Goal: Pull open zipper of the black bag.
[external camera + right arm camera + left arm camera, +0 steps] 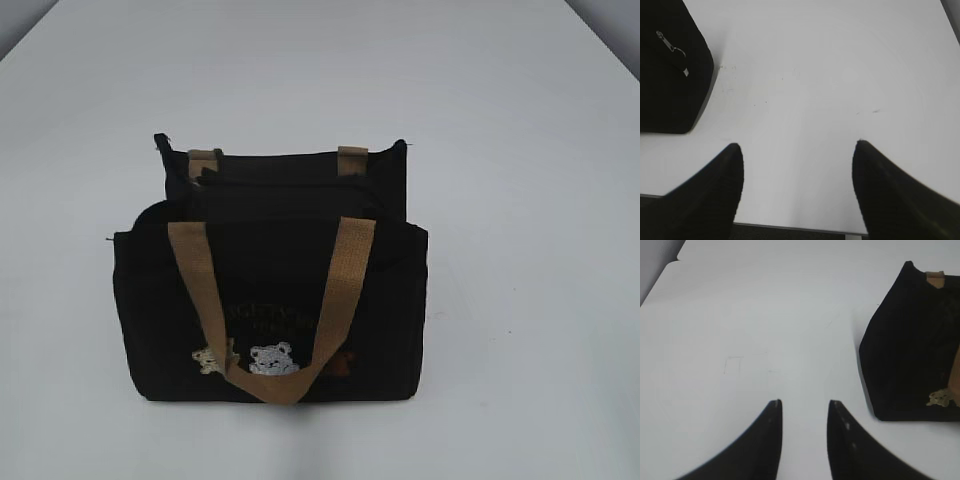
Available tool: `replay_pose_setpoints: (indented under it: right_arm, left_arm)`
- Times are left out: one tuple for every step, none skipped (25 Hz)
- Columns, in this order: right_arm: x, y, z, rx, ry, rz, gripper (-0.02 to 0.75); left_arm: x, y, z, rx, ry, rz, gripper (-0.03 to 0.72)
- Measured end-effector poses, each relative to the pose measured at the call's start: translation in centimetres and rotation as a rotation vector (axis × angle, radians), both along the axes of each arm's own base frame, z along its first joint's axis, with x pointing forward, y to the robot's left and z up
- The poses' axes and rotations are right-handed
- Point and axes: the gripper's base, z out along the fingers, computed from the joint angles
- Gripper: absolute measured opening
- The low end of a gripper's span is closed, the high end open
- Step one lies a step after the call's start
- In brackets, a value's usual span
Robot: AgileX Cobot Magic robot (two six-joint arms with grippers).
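From the front camera you see the bag (270, 300) standing near the middle of a smooth white table (520, 150). It is a soft, boxy black cloth bag. A flat tan strap (345, 290) hangs down its front in a loop, and a second strap lies folded on the top at the back. Small stitched bears (272, 358) sit low on the front, with faint letters above them. The top looks saggy and dark, and you cannot make out the zipper there. No arm shows in this view. From the left wrist camera you see the left gripper (805, 407) over bare table, its two black curved fingers a narrow way apart and holding nothing. The bag stands off to the right, well apart from the fingers, showing a fuzzy black side and one pointed top corner. From the right wrist camera you see the right gripper (797, 150) with its fingers wide apart, also empty. A rounded black part of the bag fills the top left corner, with a small shiny metal pull tab (672, 47) on it.
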Motion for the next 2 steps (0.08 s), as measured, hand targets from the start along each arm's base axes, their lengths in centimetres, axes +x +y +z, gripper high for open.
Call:
replay_pose_setpoints:
  right_arm:
    - [0.0,0.0,0.0,0.0,0.0,0.0,0.527]
    - [0.0,0.0,0.0,0.0,0.0,0.0,0.527]
  left_arm:
    - [0.0,0.0,0.0,0.0,0.0,0.0,0.233]
    - [0.0,0.0,0.0,0.0,0.0,0.0,0.233]
